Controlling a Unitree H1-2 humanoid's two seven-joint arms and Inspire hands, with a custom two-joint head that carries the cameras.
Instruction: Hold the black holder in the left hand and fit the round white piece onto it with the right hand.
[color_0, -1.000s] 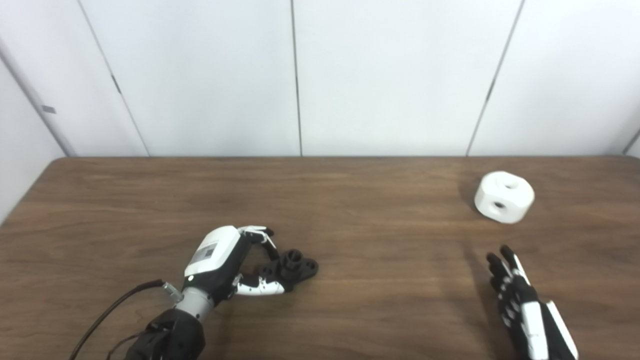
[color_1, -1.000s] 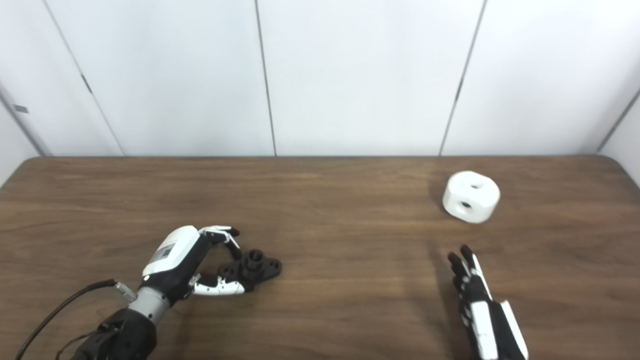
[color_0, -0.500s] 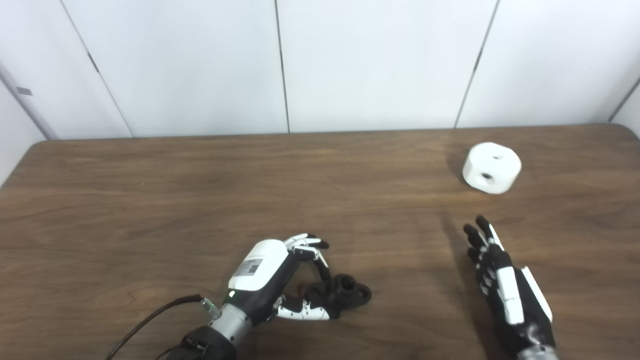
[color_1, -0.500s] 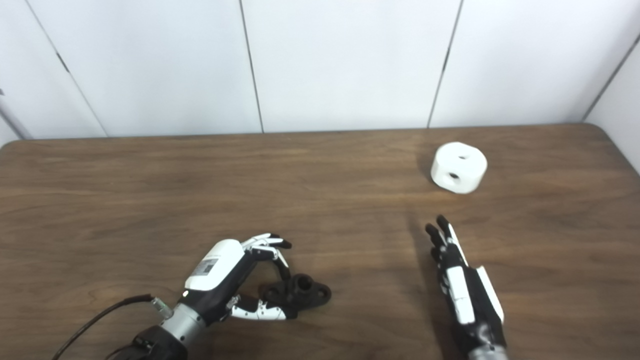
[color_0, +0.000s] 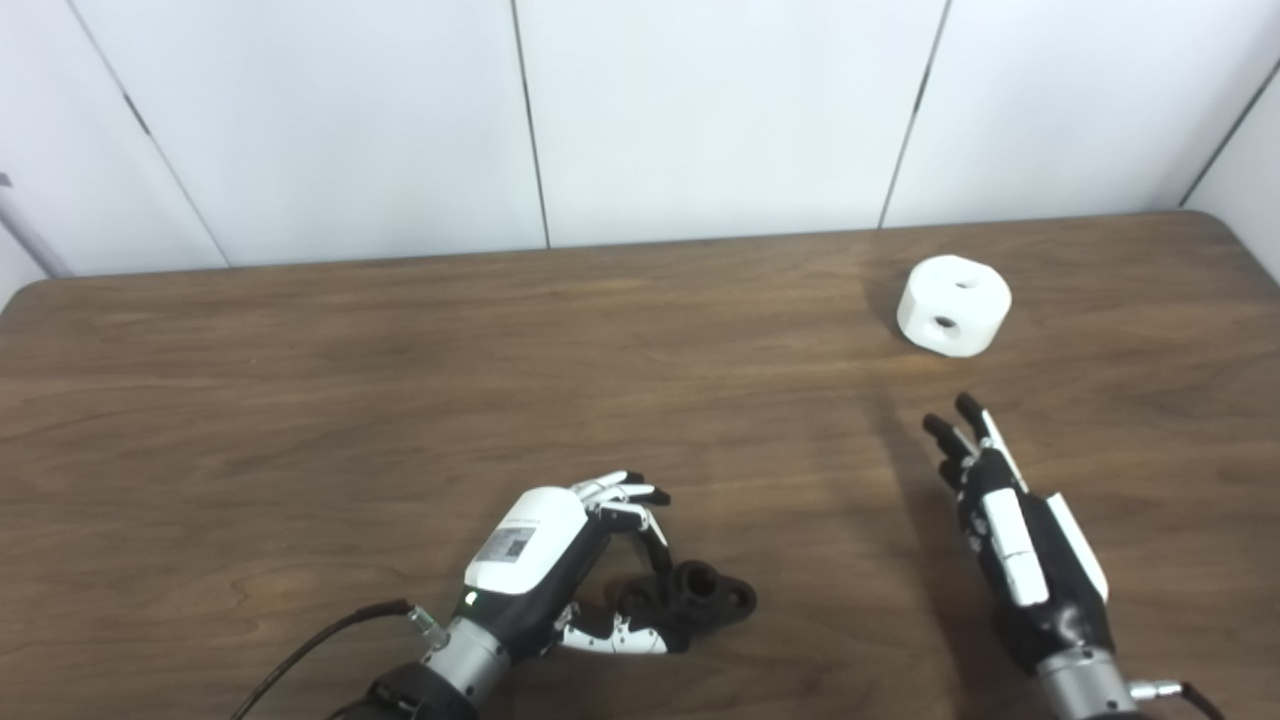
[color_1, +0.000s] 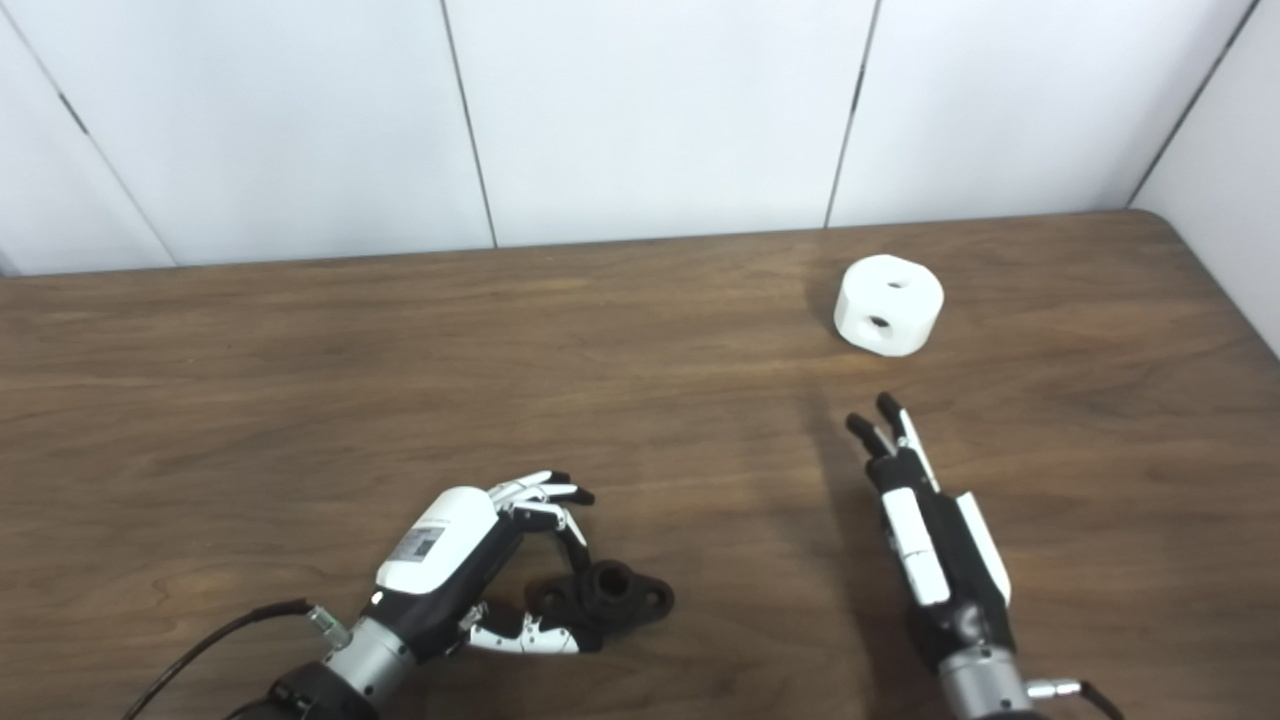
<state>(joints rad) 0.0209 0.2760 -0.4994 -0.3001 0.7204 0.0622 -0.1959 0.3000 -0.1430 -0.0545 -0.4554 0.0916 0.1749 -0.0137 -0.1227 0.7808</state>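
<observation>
right hand (color_0: 1010, 520) nearer 1 white piece (color_0: 953, 305)

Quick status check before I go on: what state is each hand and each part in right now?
Left hand: fingers curled around the black holder, holder on the table.
Black holder: lying flat on the table, its near end between the left hand's fingers.
Right hand: open, holding nothing, short of the white piece.
Round white piece: resting on the table, untouched, not yet fitted.

Brown wooden table (color_0: 300, 400), white panelled wall (color_0: 700, 110) behind
</observation>
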